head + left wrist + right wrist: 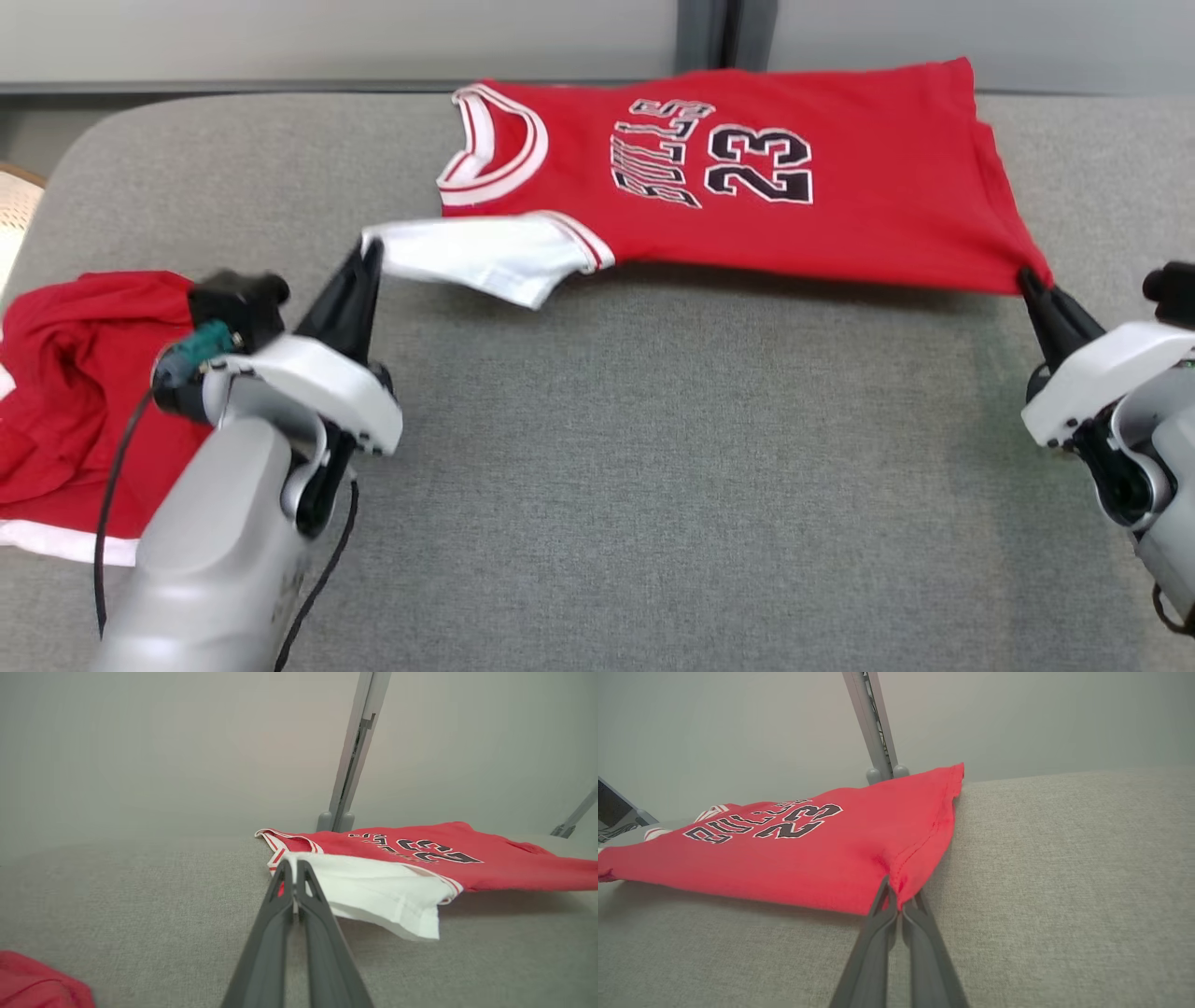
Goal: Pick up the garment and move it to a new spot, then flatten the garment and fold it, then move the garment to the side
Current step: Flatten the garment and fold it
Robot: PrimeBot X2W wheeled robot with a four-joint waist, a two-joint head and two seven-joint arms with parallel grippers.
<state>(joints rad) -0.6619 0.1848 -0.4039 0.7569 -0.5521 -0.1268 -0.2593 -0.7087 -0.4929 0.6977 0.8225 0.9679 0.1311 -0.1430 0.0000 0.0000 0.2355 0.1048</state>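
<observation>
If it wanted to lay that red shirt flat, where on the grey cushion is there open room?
The widest bare stretch of the cushion lies on the robot's side of the shirt, between the left end effector and the right end effector. A smaller bare strip sits to the left of the shirt. The near left side is crowded by a crumpled red cloth.

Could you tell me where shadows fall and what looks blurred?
Head view: even light, soft shadow on the grey cushion under the jersey. Left wrist view: shadow beneath the white sleeve; corner red cloth blurred. Right wrist view: faint shadow under the jersey.
</observation>
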